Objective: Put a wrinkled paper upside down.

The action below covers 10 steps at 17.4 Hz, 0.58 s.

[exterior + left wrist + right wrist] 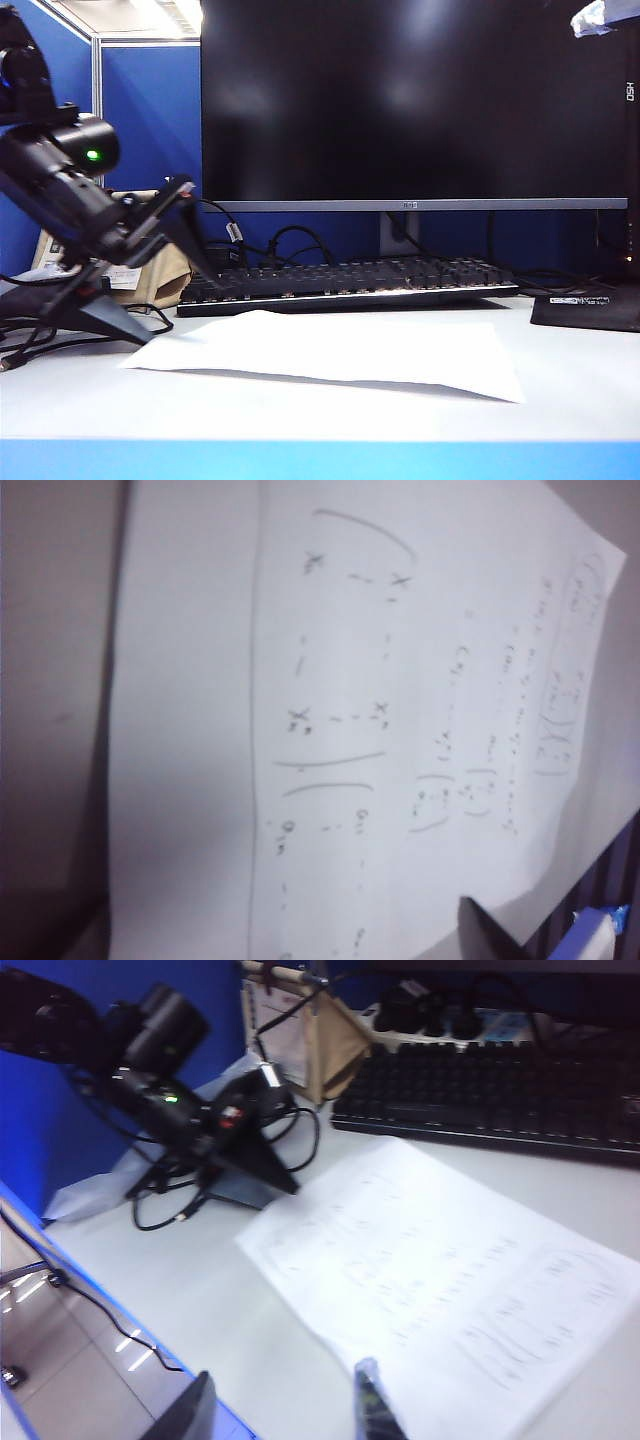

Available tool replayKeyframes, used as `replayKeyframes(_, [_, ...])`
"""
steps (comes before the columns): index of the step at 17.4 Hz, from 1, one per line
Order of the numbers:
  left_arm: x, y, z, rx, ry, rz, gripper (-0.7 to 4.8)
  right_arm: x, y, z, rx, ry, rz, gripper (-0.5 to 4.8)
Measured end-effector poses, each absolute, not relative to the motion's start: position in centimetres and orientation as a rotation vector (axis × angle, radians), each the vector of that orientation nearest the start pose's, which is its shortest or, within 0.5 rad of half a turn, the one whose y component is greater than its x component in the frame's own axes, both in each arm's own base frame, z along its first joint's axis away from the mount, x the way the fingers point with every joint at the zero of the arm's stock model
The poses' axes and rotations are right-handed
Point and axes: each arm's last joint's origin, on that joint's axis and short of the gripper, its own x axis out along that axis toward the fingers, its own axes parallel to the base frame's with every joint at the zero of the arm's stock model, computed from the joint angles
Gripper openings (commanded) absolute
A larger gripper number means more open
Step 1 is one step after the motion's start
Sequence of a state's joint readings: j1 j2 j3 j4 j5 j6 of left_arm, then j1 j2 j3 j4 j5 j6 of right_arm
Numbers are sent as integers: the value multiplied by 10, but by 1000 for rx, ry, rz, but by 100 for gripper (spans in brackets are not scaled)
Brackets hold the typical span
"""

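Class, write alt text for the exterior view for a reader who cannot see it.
A wrinkled white paper lies flat on the desk in front of a black keyboard and a dark monitor. The left gripper, open, reaches down beside the paper's left edge.

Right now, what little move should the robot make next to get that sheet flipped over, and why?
Probably ease the open left gripper under the wrinkled paper, then close. The sheet lies written side up on the table, its near-left corner beside that gripper; the right gripper hangs open, apart.
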<state>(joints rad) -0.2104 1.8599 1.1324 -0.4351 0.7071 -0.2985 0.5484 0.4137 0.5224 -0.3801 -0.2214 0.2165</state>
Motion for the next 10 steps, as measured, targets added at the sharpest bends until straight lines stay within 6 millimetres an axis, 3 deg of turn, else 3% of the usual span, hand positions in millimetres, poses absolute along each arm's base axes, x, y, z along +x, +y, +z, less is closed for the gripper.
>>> replayKeyframes(8, [352,-110,146,-729,1276,-804,417,89,62,270,159,360,734,181])
replayKeyframes(10, [355,-112,151,-777,1248,-859,246,89,62,270,159,360,734,181])
